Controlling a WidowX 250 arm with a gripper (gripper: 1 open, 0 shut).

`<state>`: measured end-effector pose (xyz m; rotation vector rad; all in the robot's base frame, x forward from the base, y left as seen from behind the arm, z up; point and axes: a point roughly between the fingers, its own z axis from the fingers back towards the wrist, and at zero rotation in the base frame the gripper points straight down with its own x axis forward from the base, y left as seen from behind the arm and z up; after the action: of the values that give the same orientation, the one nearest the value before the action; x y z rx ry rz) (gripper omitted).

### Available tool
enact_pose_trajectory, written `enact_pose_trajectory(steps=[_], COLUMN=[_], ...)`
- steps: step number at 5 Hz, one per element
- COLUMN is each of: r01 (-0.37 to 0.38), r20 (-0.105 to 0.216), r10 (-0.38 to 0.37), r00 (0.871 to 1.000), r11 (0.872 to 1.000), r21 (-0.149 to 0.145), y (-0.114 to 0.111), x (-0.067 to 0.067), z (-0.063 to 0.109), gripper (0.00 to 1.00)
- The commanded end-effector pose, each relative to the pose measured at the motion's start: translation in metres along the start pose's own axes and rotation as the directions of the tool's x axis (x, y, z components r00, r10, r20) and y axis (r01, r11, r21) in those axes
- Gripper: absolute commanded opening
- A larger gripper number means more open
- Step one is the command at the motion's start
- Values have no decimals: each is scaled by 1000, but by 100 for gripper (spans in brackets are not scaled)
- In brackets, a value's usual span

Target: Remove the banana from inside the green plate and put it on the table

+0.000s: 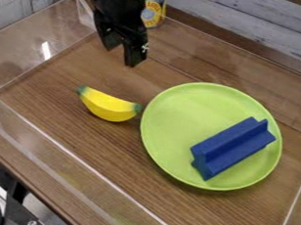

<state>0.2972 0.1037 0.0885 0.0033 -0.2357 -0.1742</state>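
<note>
The yellow banana (108, 105) with a greenish tip lies on the brown wood-grain table (73, 143), just left of the green plate (180, 112) and outside its rim. A blue angular block (232, 147) rests inside the plate on its right half. My black gripper (123, 50) hangs open and empty at the back left, well behind the banana and apart from it, fingers pointing down.
Clear acrylic walls (27, 46) run around the table's edges, close to the gripper at the back left. Bare wood lies in front of the banana and between the gripper and the plate.
</note>
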Motion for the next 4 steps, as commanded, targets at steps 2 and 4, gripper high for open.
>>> enact_pose_trajectory(steps=[2, 4], r01=[10, 20], r20=[49, 76], r10=[-11, -24], r00=[999, 997], r11=[1000, 999], r21=[28, 46], y=[13, 21], x=[11, 20], z=[2, -2], gripper=[100, 100])
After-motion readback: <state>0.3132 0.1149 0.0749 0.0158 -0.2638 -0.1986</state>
